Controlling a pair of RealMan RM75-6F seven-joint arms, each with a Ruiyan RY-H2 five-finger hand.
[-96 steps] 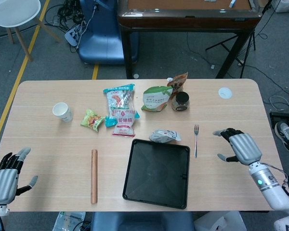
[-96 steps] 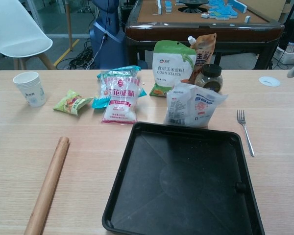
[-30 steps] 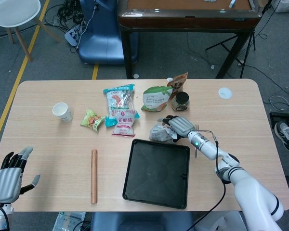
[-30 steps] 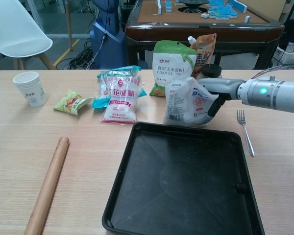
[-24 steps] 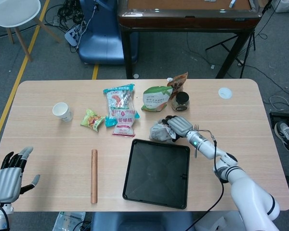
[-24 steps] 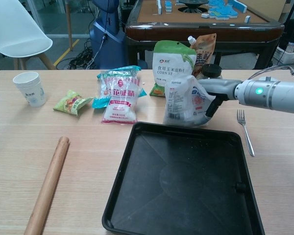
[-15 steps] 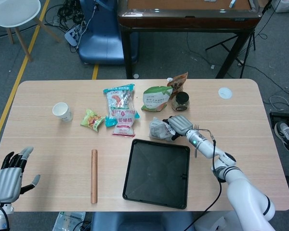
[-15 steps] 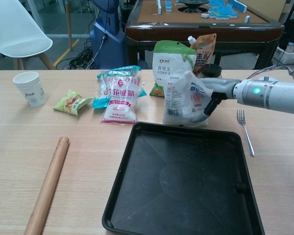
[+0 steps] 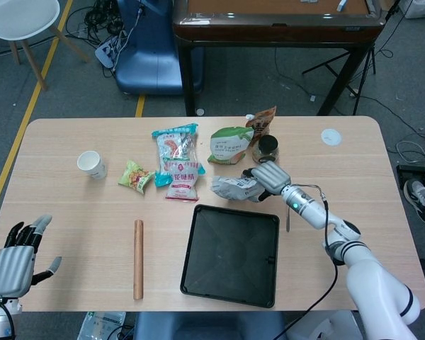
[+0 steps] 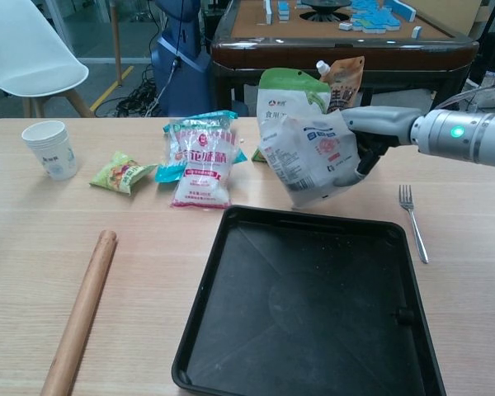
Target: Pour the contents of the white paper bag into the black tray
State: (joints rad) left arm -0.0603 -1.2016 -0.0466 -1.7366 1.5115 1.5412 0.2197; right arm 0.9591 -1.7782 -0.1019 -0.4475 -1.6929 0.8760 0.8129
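My right hand (image 9: 268,177) (image 10: 378,132) grips the white paper bag (image 9: 233,188) (image 10: 311,156) and holds it lifted off the table, tilted, just beyond the far edge of the black tray (image 9: 230,280) (image 10: 313,363). The tray lies flat and bare at the table's near middle. My left hand (image 9: 13,258) hangs open at the near left corner, holding nothing; it shows only in the head view.
Behind the bag stand a corn starch pouch (image 10: 289,87), a brown pouch (image 10: 340,78) and a jar (image 9: 267,145). Snack packets (image 10: 202,157) (image 10: 122,172), a paper cup (image 10: 51,148), a wooden rolling pin (image 10: 78,318), a fork (image 10: 412,219) and a white lid (image 9: 331,137) lie around.
My right hand has raised the white bag off the table and tilted it, top toward the left. The left hand has stayed put.
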